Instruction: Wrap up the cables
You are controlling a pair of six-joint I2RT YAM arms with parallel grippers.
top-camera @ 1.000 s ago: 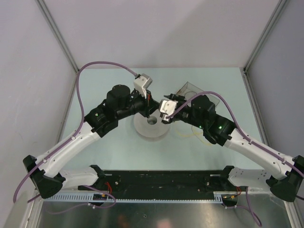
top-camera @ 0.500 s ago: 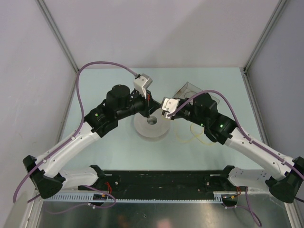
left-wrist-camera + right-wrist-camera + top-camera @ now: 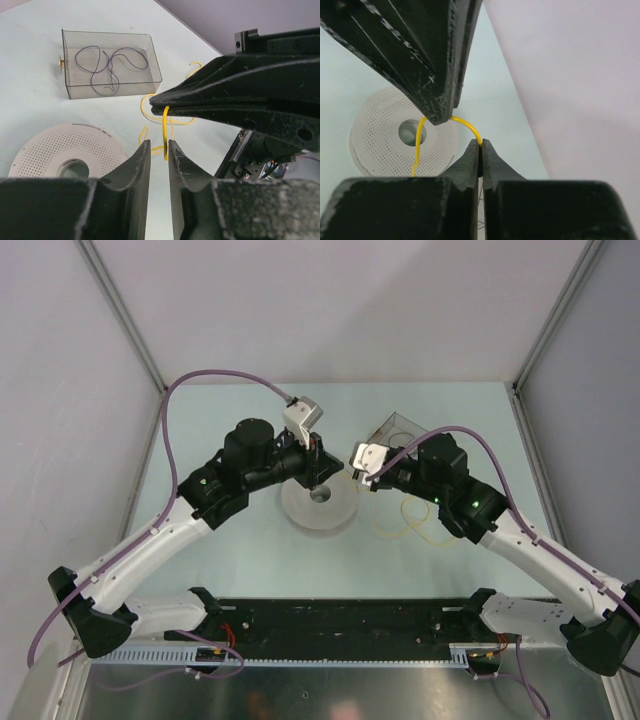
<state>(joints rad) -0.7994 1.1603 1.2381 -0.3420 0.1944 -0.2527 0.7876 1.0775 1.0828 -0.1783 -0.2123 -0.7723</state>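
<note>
**Status.** We judge the wrap to be at an early stage. The spool [image 3: 60,145] lies flat on the table [image 3: 30,60], and no yellow turn shows on its perforated face or at its hub in any view. The winding appears to remain to be done in full. Most of the cable [image 3: 165,127] rests in loose loops on the table, to the right of the spool in the top view. The box [image 3: 115,90] beyond the spool holds only a thin purple wire.

**End effectors.** The right gripper [image 3: 480,145] is clamped fully on the cable, which is pinched at its fingertips. The left gripper [image 3: 159,145] stands at a narrow gap. The cable passes between its fingers, but we see clear space beside it and read no firm grip. Both grippers meet tip to tip above the far right edge of the spool.

**Cable orientation.** The short span between the two grippers is slack. In the left wrist view its long axis runs near upright, from the right fingertips down into the left gap. In the right wrist view the same span bows in an arc between the tips. A free tail drops from the left tip toward the spool.
</note>
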